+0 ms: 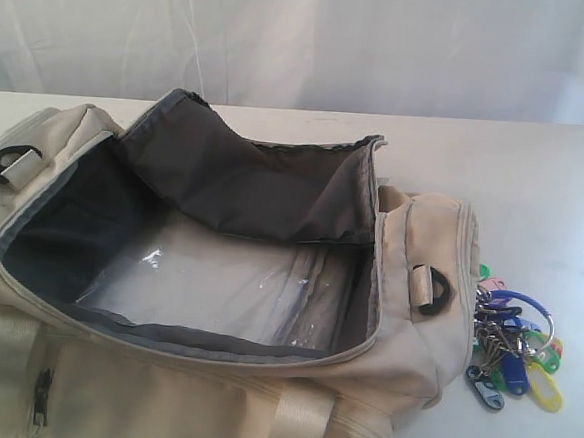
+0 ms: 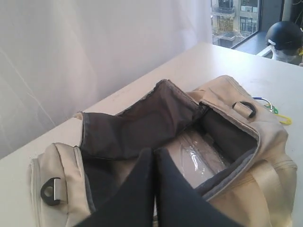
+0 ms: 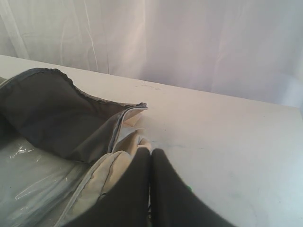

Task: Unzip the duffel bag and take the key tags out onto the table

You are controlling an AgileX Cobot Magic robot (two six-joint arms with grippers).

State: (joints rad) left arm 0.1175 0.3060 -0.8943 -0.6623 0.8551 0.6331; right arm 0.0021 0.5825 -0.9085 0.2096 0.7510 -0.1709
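Observation:
The cream duffel bag (image 1: 404, 337) lies unzipped on the white table (image 1: 535, 186), its dark grey lined flap (image 1: 245, 176) folded back. A clear plastic-wrapped pack (image 1: 217, 284) shows in the bag's bottom. The key tags (image 1: 509, 339) lie in a coloured bunch on the table by the bag's right end; the left wrist view catches their edge (image 2: 277, 113). My left gripper (image 2: 154, 151) hangs shut and empty above the open bag (image 2: 66, 161). The right gripper (image 3: 151, 152) is shut and empty over the bag's end (image 3: 109, 170). Neither gripper shows in the exterior view.
A white curtain (image 1: 305, 39) hangs behind the table. A dark rounded helmet-like object (image 2: 284, 35) stands past the table's far corner near a window. The bag's black D-rings (image 1: 435, 289) and webbing straps (image 1: 303, 415) stick out from its sides.

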